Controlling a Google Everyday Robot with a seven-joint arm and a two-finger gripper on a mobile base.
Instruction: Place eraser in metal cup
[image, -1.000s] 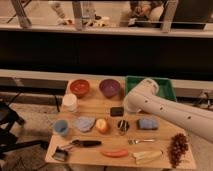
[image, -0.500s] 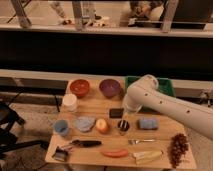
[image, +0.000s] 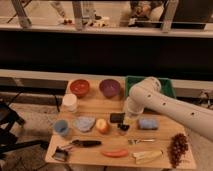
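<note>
The white arm reaches in over the counter from the right side and bends down, so that the claw hangs low above the middle of the wood. Whether the claw is released or clenched cannot be told; the wrist covers it.

The eraser hangs above the counter just beside the claw, on the side toward the peach-coloured fruit, and appears to be lifted. Its long axis seems to run across the view, roughly parallel to the counter's long edge. The metal cup stands just in front of the claw, toward the camera, nearly touching the eraser's near edge. The blue pad sits near on the claw's other side.

Whether the grasp is already made cannot be seen at the claw itself. The coming move turns on a short sideways shift toward the fruit. The carry to the cup would be very short, so knocking the cup is the main risk.
</note>
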